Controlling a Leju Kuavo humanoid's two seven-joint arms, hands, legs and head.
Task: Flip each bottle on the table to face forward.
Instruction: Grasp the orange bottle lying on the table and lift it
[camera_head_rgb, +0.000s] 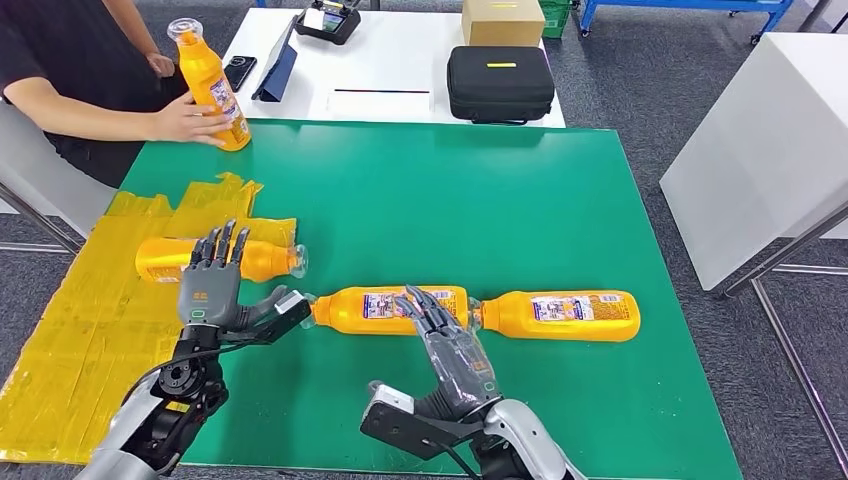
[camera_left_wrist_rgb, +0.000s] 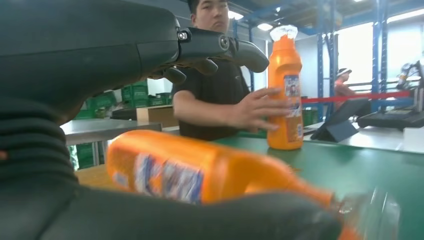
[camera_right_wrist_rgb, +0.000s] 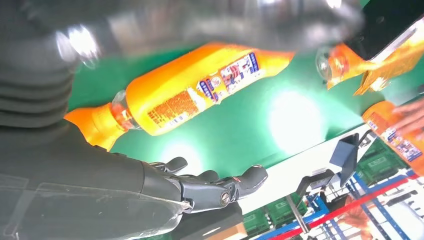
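- The right hand (camera_head_rgb: 452, 345) is seen nearest the camera, fingers spread and nothing grasped, hovering over the near side of the middle bottle (camera_head_rgb: 390, 307).
- That middle bottle and the right bottle (camera_head_rgb: 560, 315) are laid on their sides in a row on the green table (camera_head_rgb: 560, 210), labels turned up; the right bottle's cap end is almost touching the middle bottle's base.
- The left hand (camera_head_rgb: 215, 285) is held released to the left – fingers fanned above the left bottle (camera_head_rgb: 215, 260), thumb pointed toward the middle bottle's cap.
- The left bottle is lying on its side on the yellow plastic sheet (camera_head_rgb: 90, 330), cap to the right.
- At the far left corner, an upright bottle (camera_head_rgb: 210, 85) is steadied by a person's hand (camera_head_rgb: 185, 120).
- Beyond, a black case (camera_head_rgb: 500, 83) and a cardboard box (camera_head_rgb: 502, 22) are set on a white table (camera_head_rgb: 400, 70).
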